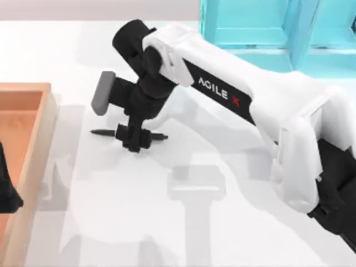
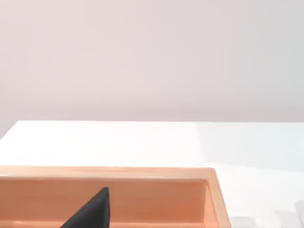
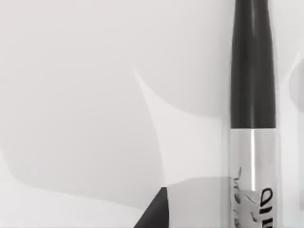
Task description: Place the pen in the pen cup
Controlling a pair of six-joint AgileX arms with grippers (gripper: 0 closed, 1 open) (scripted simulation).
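The pen [image 1: 100, 132] lies flat on the white table, left of centre, a slim black marker with a white printed band [image 3: 251, 180]. My right arm reaches across from the right, and its gripper [image 1: 133, 139] is down over the pen's middle. In the right wrist view one dark fingertip [image 3: 159, 211] stands apart from the pen's barrel [image 3: 251, 71] with bare table between them, so the gripper is open and not holding it. The pen cup is out of view. My left gripper [image 1: 6, 192] stays parked over the orange tray at the left edge.
An orange wooden tray [image 1: 44, 139] runs along the left side of the table, also seen in the left wrist view as the tray's wall [image 2: 142, 173]. A large turquoise shelf unit [image 1: 261, 33] stands at the back right. White table lies open in front of the pen.
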